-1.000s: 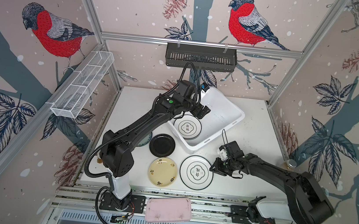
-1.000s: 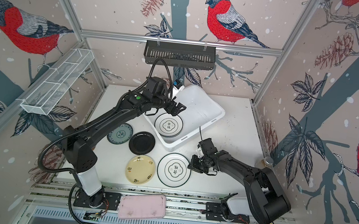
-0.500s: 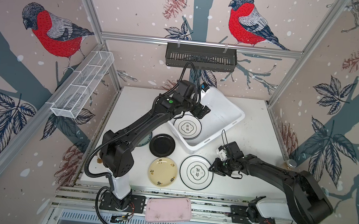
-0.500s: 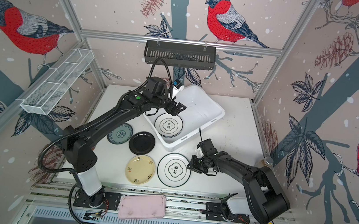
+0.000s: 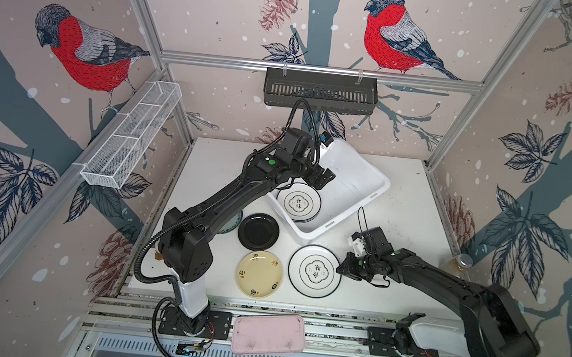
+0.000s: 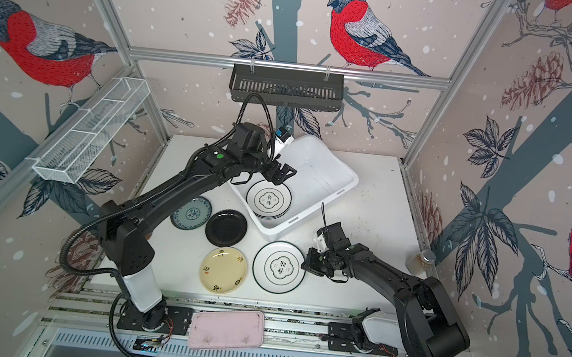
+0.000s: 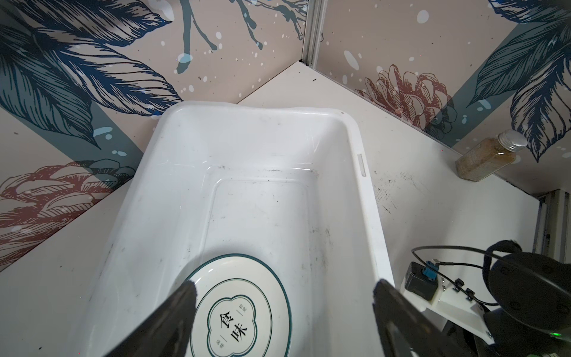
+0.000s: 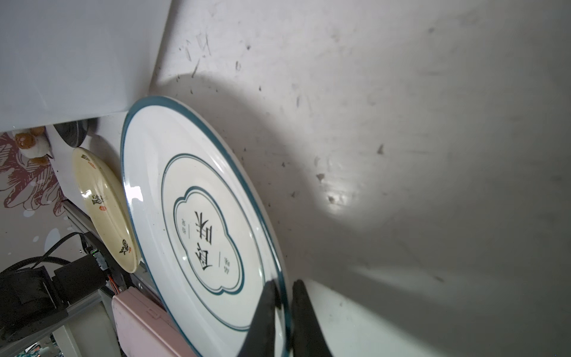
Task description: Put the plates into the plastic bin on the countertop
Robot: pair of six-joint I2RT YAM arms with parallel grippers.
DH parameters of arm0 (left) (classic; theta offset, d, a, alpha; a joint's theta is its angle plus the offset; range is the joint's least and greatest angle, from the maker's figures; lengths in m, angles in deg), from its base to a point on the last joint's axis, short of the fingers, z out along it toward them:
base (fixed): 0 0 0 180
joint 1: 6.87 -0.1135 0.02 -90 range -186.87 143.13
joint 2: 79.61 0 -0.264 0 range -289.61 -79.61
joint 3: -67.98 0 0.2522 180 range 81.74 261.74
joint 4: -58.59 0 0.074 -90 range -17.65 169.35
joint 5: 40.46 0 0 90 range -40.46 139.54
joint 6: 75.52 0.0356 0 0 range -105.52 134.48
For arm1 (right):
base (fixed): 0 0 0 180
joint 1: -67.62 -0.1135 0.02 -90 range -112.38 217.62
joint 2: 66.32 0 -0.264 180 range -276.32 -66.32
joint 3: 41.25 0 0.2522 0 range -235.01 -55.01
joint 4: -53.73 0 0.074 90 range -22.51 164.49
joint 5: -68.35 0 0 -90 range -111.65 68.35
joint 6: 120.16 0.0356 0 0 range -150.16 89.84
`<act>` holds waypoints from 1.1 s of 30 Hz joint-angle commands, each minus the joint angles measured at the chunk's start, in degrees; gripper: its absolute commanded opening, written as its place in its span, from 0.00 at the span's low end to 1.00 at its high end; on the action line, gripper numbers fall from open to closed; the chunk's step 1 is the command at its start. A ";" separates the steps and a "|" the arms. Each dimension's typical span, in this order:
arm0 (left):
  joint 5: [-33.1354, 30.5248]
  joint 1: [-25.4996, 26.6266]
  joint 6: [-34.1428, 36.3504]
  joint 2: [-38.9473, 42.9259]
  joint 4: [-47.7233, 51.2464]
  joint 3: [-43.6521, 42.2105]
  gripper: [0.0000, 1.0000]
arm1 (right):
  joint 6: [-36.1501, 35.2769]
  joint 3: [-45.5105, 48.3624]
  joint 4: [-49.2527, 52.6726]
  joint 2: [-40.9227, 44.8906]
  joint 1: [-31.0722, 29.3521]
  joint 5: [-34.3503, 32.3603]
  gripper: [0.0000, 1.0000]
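Four plates (image 5: 259,274) lie just outside the near end of the plastic bin (image 5: 345,190). Step in hand: the right gripper (image 8: 282,287) is clamped on the rim of the black-rimmed emblem plate (image 8: 200,222), apparently not yet lifted. Next: raise it clear over the bin wall. The left gripper (image 7: 284,286) hangs spread wide, empty, above the bin. The stack (image 5: 298,202) inside cannot be counted.

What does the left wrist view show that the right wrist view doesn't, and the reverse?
Only the left wrist view: the inside of the plastic bin, one emblem plate lying in it, the open left claw over it, and a bottle by the wall. Only the right wrist view: the right claw shut on the rim of the other emblem plate, with the pale yellow plate and pink tray beyond. Both: the white countertop.
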 commanded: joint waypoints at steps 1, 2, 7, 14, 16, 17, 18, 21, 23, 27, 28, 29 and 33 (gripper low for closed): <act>0.68 0.07 -0.79 0.66 -1.17 -0.11 0.89 | 1.05 0.39 5.27 0.99 0.89 -6.70 0.12; 0.68 0.06 -0.79 0.60 -1.16 -0.22 0.89 | 1.05 0.51 6.00 1.37 1.34 -7.27 0.12; 0.76 0.07 -0.97 0.86 -1.21 -0.56 0.89 | 1.47 1.26 7.95 4.02 3.93 -9.29 0.12; 0.60 0.07 -1.06 1.68 -1.33 -1.38 0.89 | 1.99 2.42 9.67 6.91 7.44 -10.43 0.16; 0.59 0.07 -1.06 1.82 -1.46 -1.56 0.89 | 2.10 2.96 9.19 7.80 8.33 -9.60 0.19; 0.60 0.07 -1.06 1.92 -1.51 -1.66 0.89 | 2.13 3.26 8.69 8.19 8.63 -8.94 0.21; 0.65 0.02 -1.06 2.07 -1.54 -1.74 0.89 | 2.11 3.61 8.18 8.40 9.03 -8.22 0.22; 0.68 0.06 -1.14 2.24 -1.54 -2.00 0.89 | 1.98 3.86 7.59 8.30 9.89 -6.98 0.25; 0.74 0.04 -1.14 2.44 -1.45 -2.16 0.89 | 1.76 3.94 7.26 7.86 10.22 -6.41 0.27; 3.56 0.07 -0.59 2.62 -0.84 -2.25 0.89 | 1.68 4.13 5.78 6.78 10.86 -4.91 0.29; 5.10 0.02 -0.32 2.66 -0.48 -2.27 0.90 | 1.60 4.13 5.29 6.40 10.91 -4.56 0.29; 7.65 0.07 0.41 2.51 0.38 -2.11 0.90 | 1.49 4.12 4.90 5.94 10.97 -4.24 0.29; 14.36 0.07 1.62 2.35 2.59 -2.55 0.90 | 0.98 4.03 3.82 4.32 11.31 -3.72 0.29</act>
